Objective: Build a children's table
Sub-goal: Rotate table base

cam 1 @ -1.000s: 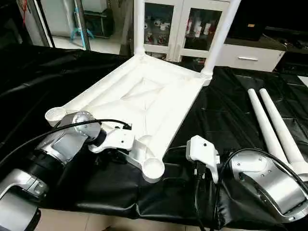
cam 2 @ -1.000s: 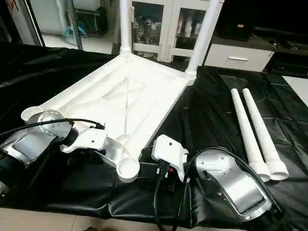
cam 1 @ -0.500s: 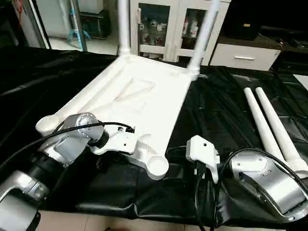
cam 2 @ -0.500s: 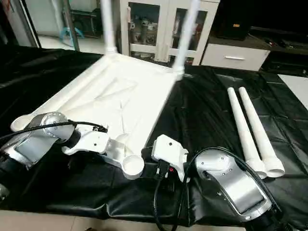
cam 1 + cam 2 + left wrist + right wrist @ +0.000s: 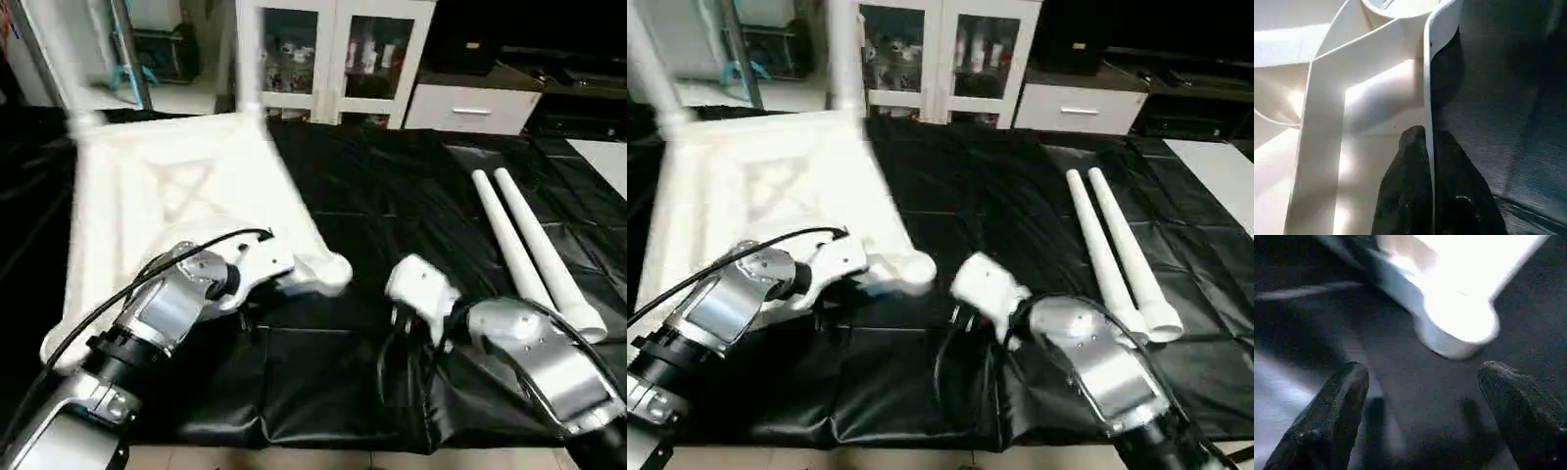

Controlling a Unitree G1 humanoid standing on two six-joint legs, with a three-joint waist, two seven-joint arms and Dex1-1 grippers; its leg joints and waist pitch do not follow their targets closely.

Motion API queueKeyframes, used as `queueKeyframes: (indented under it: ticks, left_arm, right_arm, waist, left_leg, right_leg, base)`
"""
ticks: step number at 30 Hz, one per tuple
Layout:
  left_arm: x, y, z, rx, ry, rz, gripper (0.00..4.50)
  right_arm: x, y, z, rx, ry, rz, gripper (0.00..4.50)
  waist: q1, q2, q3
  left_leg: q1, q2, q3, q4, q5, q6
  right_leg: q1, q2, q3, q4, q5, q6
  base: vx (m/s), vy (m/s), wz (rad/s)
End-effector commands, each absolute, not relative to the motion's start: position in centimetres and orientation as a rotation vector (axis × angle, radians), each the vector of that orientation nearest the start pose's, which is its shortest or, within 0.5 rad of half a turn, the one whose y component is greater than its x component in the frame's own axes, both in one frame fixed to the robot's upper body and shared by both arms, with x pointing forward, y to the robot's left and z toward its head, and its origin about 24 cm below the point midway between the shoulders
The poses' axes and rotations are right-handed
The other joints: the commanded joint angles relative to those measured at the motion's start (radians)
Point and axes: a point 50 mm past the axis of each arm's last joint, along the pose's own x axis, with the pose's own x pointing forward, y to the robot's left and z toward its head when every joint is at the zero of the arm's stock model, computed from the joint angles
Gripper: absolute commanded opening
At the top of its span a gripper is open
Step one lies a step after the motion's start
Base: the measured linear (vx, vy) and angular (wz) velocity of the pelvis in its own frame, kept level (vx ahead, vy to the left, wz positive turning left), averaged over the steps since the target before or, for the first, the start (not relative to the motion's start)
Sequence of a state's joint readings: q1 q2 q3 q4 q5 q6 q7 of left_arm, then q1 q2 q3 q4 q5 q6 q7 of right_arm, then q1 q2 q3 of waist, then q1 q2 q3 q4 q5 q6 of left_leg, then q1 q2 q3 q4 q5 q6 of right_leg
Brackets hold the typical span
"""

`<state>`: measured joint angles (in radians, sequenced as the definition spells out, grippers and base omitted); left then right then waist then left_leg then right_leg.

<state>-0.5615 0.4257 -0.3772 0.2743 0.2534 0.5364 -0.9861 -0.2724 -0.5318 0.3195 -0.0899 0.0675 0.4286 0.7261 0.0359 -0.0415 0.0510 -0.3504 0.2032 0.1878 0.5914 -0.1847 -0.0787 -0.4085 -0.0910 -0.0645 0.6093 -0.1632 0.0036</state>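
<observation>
On the black cloth [image 5: 392, 196], the table top [image 5: 167, 196] has swung left, its near rim pinched by the left gripper [image 5: 1427, 142]. The right gripper [image 5: 1420, 396] hovers spread, empty. Two loose legs [image 5: 524, 245] lie right; near sockets look reachable.

A worktop covered in wrinkled black sheeting [image 5: 392, 186] carries a large white plastic rectangular tabletop [image 5: 167, 196], ribbed underside up, toward its left edge. Two long tapered white tube legs [image 5: 529, 250] lie side by side, touching, near the right edge.
</observation>
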Motion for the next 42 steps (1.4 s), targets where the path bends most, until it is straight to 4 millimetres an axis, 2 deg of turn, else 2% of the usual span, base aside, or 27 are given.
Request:
queueKeyframes:
  ticks: [1,4,7,8,10,11,12,13,15,16,19,20,21,23,25,27,28,29,31,32,33,35,37,38,39,41,42]
  left_arm:
    - [31.2,14.6,4.8,0.705,0.716,-0.908,0.01]
    - [31.0,14.1,4.7,0.695,0.706,-0.902,0.01]
    - [30.8,13.6,4.6,0.694,0.689,-0.913,0.01]
    - [30.6,13.4,4.4,0.690,0.700,-0.911,0.01]
    - [30.6,13.4,4.4,0.690,0.700,-0.911,0.01]
    - [30.4,13.3,4.2,0.703,0.701,-0.907,0.01]
    - [30.3,13.3,4.2,0.708,0.697,-0.904,0.01]
    - [30.3,13.3,4.2,0.697,0.691,-0.903,0.30]
    - [30.3,13.4,4.4,0.677,0.683,-0.908,0.47]
    - [30.3,13.5,4.9,0.649,0.670,-0.909,0.64]
    - [30.5,13.6,5.5,0.633,0.652,-0.901,0.80]
    - [30.7,13.7,6.8,0.598,0.614,-0.895,0.85]
    - [30.7,13.7,6.8,0.598,0.614,-0.895,0.90]
    - [31.0,14.0,8.6,0.582,0.558,-0.896,1.23]
    - [31.4,14.5,10.1,0.588,0.497,-0.877,1.23]
    - [31.8,15.0,11.2,0.581,0.442,-0.851,1.59]
    - [32.0,15.1,11.7,0.567,0.413,-0.841,1.71]
    - [32.3,15.3,12.5,0.507,0.371,-0.810,1.71]
    - [33.6,15.7,13.9,0.292,0.250,-0.666,1.71]
    - [33.9,15.9,14.0,0.233,0.232,-0.605,1.71]
    - [34.3,15.9,14.0,0.192,0.184,-0.515,1.71]
    - [34.6,15.9,13.6,0.105,0.142,-0.381,1.71]
    - [34.0,15.2,12.7,0.048,0.119,-0.318,1.71]
    - [33.5,15.0,12.1,0.064,0.102,-0.275,1.71]
    - [33.1,14.8,11.7,0.082,0.085,-0.248,1.71]
    - [32.6,14.7,11.0,0.088,0.076,-0.210,1.71]
    - [32.2,14.5,10.4,0.105,0.069,-0.192,1.71]
  right_arm:
    - [28.1,-15.3,7.4,-0.496,0.347,0.837,3.92]
    - [28.6,-15.7,7.3,-0.486,0.357,0.773,3.92]
    - [29.2,-16.0,7.3,-0.449,0.357,0.690,3.92]
    - [29.5,-16.1,7.5,-0.415,0.354,0.649,3.92]
    - [29.5,-16.1,7.5,-0.415,0.354,0.649,3.92]
    - [29.8,-16.1,7.6,-0.359,0.347,0.610,3.92]
    - [29.8,-16.1,7.6,-0.337,0.346,0.599,3.92]
    - [29.8,-16.1,7.8,-0.320,0.340,0.596,3.92]
    - [29.8,-16.1,7.9,-0.293,0.333,0.594,3.92]
    - [29.8,-16.1,8.1,-0.275,0.325,0.590,3.92]
    - [29.9,-16.2,8.2,-0.269,0.321,0.581,3.92]
    - [30.0,-16.4,8.6,-0.249,0.310,0.568,3.92]
    - [30.0,-16.4,8.6,-0.249,0.310,0.568,3.92]
    - [30.3,-16.8,9.1,-0.227,0.302,0.544,3.92]
    - [30.6,-17.4,9.4,-0.219,0.303,0.502,3.92]
    - [30.9,-18.1,9.6,-0.209,0.306,0.454,3.92]
    - [31.0,-18.5,9.7,-0.199,0.308,0.428,4.17]
    - [31.3,-19.3,9.7,-0.190,0.309,0.371,4.17]
    - [31.7,-20.8,9.9,-0.172,0.314,0.258,4.17]
    - [31.8,-21.1,9.9,-0.169,0.314,0.239,4.37]
    - [31.8,-21.2,10.1,-0.173,0.304,0.218,4.37]
    - [31.8,-21.2,10.4,-0.184,0.275,0.187,4.37]
    - [31.7,-20.6,10.8,-0.203,0.240,0.156,4.37]
    - [31.6,-20.0,10.8,-0.222,0.222,0.146,4.37]
    - [31.5,-19.6,10.8,-0.234,0.211,0.141,4.37]
    - [31.3,-18.9,10.8,-0.223,0.172,0.138,4.37]
    - [31.0,-18.2,10.6,-0.189,0.147,0.148,4.37]
  waist:
    - [0.011,0.001,-0.057]
    - [0.015,0.004,-0.057]
    - [0.015,0.005,-0.057]
    - [0.017,0.010,-0.057]
    - [0.017,0.008,-0.058]
    - [0.017,0.012,-0.058]
    - [0.015,0.010,-0.058]
    - [0.016,0.010,-0.060]
    - [0.015,0.011,-0.060]
    - [0.016,0.017,-0.060]
    - [0.016,0.015,-0.059]
    - [0.014,0.017,-0.059]
    - [0.014,0.016,-0.061]
    - [0.015,0.013,-0.060]
    - [0.015,0.016,-0.060]
    - [0.017,0.016,-0.059]
    - [0.017,0.016,-0.060]
    - [0.018,0.015,-0.059]
    - [0.020,0.025,-0.063]
    - [0.023,0.022,-0.062]
    - [0.023,0.024,-0.063]
    - [0.024,0.017,-0.066]
    - [0.023,0.016,-0.067]
    - [0.023,0.007,-0.070]
    - [0.021,0.008,-0.071]
    - [0.019,0.013,-0.076]
    - [0.016,0.020,-0.072]
  left_leg:
    - [0.000,0.019,-0.018,-0.072,-0.308,-0.002]
    - [0.001,0.020,-0.018,-0.075,-0.310,0.002]
    - [0.001,0.018,-0.018,-0.075,-0.322,0.000]
    - [0.004,0.018,-0.018,-0.075,-0.328,-0.004]
    - [0.003,0.019,-0.019,-0.076,-0.328,-0.005]
    - [0.003,0.019,-0.019,-0.077,-0.328,-0.007]
    - [0.001,0.019,-0.019,-0.077,-0.323,-0.007]
    - [0.002,0.019,-0.019,-0.076,-0.319,-0.007]
    - [0.001,0.019,-0.018,-0.077,-0.315,-0.005]
    - [0.002,0.019,-0.019,-0.078,-0.313,-0.005]
    - [0.001,0.019,-0.017,-0.078,-0.313,-0.009]
    - [0.002,0.018,-0.017,-0.077,-0.316,-0.011]
    - [0.001,0.018,-0.017,-0.077,-0.312,-0.010]
    - [0.001,0.019,-0.016,-0.077,-0.301,-0.007]
    - [0.002,0.019,-0.016,-0.077,-0.290,-0.010]
    - [0.002,0.017,-0.014,-0.076,-0.285,-0.012]
    - [0.002,0.017,-0.014,-0.075,-0.280,-0.013]
    - [0.002,0.016,-0.013,-0.074,-0.274,-0.017]
    - [0.005,0.014,-0.011,-0.069,-0.264,-0.026]
    - [0.008,0.013,-0.008,-0.067,-0.266,-0.021]
    - [0.004,0.010,-0.008,-0.065,-0.263,-0.019]
    - [-0.006,0.010,-0.011,-0.064,-0.238,0.003]
    - [-0.009,0.011,-0.010,-0.063,-0.211,0.010]
    - [-0.013,0.012,-0.011,-0.063,-0.197,0.017]
    - [-0.021,0.014,-0.012,-0.063,-0.167,0.029]
    - [-0.014,0.014,-0.009,-0.059,-0.149,0.043]
    - [-0.013,0.023,-0.015,-0.065,-0.160,0.032]
  right_leg:
    - [0.036,-0.044,0.036,-0.094,-0.430,-0.139]
    - [0.038,-0.041,0.038,-0.089,-0.377,-0.154]
    - [0.037,-0.041,0.036,-0.091,-0.382,-0.156]
    - [0.036,-0.042,0.037,-0.091,-0.388,-0.152]
    - [0.038,-0.041,0.037,-0.090,-0.383,-0.149]
    - [0.037,-0.042,0.038,-0.090,-0.378,-0.150]
    - [0.039,-0.042,0.037,-0.090,-0.366,-0.152]
    - [0.039,-0.041,0.037,-0.089,-0.358,-0.154]
    - [0.041,-0.040,0.037,-0.087,-0.336,-0.160]
    - [0.040,-0.040,0.038,-0.086,-0.330,-0.163]
    - [0.041,-0.041,0.038,-0.086,-0.324,-0.168]
    - [0.040,-0.040,0.038,-0.086,-0.328,-0.167]
    - [0.041,-0.040,0.038,-0.085,-0.328,-0.168]
    - [0.041,-0.040,0.038,-0.085,-0.328,-0.169]
    - [0.039,-0.038,0.038,-0.082,-0.308,-0.178]
    - [0.038,-0.037,0.038,-0.081,-0.303,-0.177]
    - [0.038,-0.037,0.038,-0.081,-0.301,-0.174]
    - [0.039,-0.038,0.038,-0.079,-0.296,-0.176]
    - [0.039,-0.037,0.037,-0.077,-0.263,-0.197]
    - [0.037,-0.034,0.036,-0.081,-0.251,-0.200]
    - [0.040,-0.033,0.037,-0.077,-0.242,-0.199]
    - [0.050,-0.035,0.034,-0.080,-0.237,-0.183]
    - [0.050,-0.034,0.034,-0.079,-0.220,-0.181]
    - [0.053,-0.034,0.033,-0.078,-0.212,-0.177]
    - [0.054,-0.034,0.033,-0.077,-0.192,-0.170]
    - [0.048,-0.033,0.034,-0.076,-0.181,-0.168]
    - [0.041,-0.022,0.027,-0.079,-0.172,-0.164]
  base:
    - [0.000,0.000,0.00]
    - [0.000,0.000,0.00]
    - [0.000,0.000,0.00]
    - [0.000,0.000,0.00]
    - [0.000,0.000,0.00]
    - [0.000,0.000,0.00]
    - [0.000,0.000,0.00]
    - [0.000,0.000,0.00]
    - [0.000,0.000,0.00]
    - [0.000,0.000,0.00]
    - [0.000,0.000,0.00]
    - [0.000,0.000,0.00]
    - [0.000,0.000,0.00]
    - [0.000,0.000,0.00]
    - [0.000,0.000,0.00]
    - [0.000,0.000,0.00]
    - [0.000,0.000,0.00]
    - [0.000,0.000,0.00]
    - [0.000,0.000,0.00]
    - [0.000,0.000,0.00]
    - [0.000,0.000,0.00]
    - [0.000,0.000,0.00]
    - [0.000,0.000,0.00]
    - [0.000,0.000,0.00]
    - [0.000,0.000,0.00]
    - [0.000,0.000,0.00]
    - [0.000,0.000,0.00]
